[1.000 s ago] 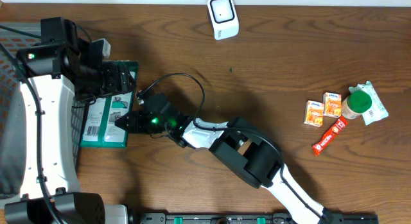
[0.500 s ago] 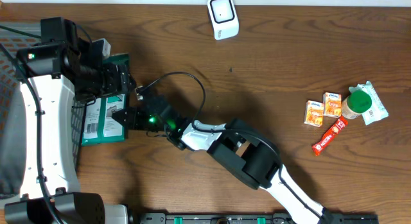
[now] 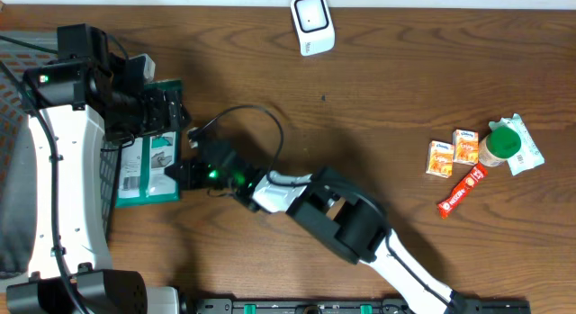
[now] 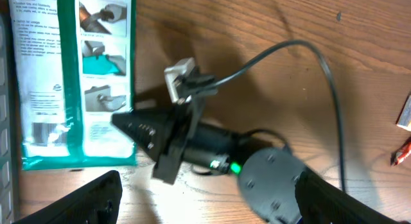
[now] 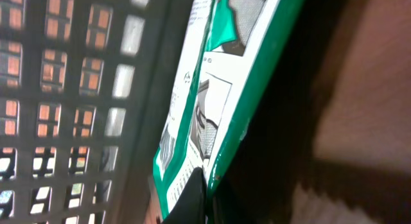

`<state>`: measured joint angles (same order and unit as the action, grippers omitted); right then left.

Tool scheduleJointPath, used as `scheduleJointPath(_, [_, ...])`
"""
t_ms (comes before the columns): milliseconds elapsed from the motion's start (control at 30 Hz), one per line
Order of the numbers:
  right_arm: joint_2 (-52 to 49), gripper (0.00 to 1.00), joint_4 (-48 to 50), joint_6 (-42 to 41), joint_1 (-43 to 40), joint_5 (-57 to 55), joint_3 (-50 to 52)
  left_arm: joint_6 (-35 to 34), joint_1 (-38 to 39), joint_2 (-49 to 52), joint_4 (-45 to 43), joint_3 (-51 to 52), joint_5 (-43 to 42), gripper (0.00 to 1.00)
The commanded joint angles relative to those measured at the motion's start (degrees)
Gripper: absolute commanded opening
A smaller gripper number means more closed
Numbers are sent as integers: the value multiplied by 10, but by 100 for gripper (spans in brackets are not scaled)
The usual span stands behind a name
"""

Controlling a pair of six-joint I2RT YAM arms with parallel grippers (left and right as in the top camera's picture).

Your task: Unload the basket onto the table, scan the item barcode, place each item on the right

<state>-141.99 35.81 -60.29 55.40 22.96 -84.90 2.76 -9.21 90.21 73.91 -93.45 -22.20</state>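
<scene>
Evidently the step in hand is the pick-up: the green-and-white package (image 3: pixel 144 165) lies at the left side of the table (image 3: pixel 378 89), its left edge beside the wire basket (image 5: pixel 58 89), with the barcode (image 3: pixel 131 181) face-up near its near left corner. The right gripper (image 4: pixel 131 126) reaches in from the right. Its fingers are pressed together on the package's right edge, which the right wrist view shows as a thin green border nipped by a dark fingertip (image 5: pixel 191 193); the hold looks shallow. The left gripper (image 3: pixel 160 112) hovers over the package's far end, jaws spread wide, gripping nothing. The scanner (image 3: pixel 312 23) stands at the far edge, mid-table, well apart from the package. By this reading, the next move calls for lifting the package off the wood, carrying it right and far toward the scanner, and turning the printed face to its window. Open room is ample, since bare wood runs between package and scanner. The constraints are the basket just to the left, the left gripper above, and the right arm's own cable (image 4: pixel 336 108) looping on the far side. The small groceries (image 3: pixel 441 158) cluster at the right, well off the path.
</scene>
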Motion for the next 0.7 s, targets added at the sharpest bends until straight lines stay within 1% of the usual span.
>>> scheduleJointPath(0, [33, 1, -125, 81, -76, 88, 3, -3, 0, -7, 2, 0, -3, 87])
scheduleJointPath(100, [78, 1, -258, 141, -112, 108, 3, -3, 0, -7, 2, 0, -3, 87])
scheduleJointPath(233, [156, 1, -457, 295, -143, 103, 3, -3, 0, -7, 2, 0, -3, 87])
scheduleJointPath(333, [219, 1, -616, 452, -159, 103, 3, -3, 0, -7, 2, 0, -3, 87])
scheduleJointPath(400, [249, 1, -701, 527, -165, 89, 3, -3, 0, -7, 2, 0, -3, 87])
scheduleJointPath(467, [275, 1, -782, 568, -170, 35, 3, -3, 0, -7, 2, 0, -3, 87])
scheduleJointPath(533, [288, 1, -830, 580, -170, -14, 3, -3, 0, -7, 2, 0, -3, 87])
scheduleJointPath(667, [293, 1, -867, 616, -168, -37, 3, -3, 0, -7, 2, 0, -3, 87])
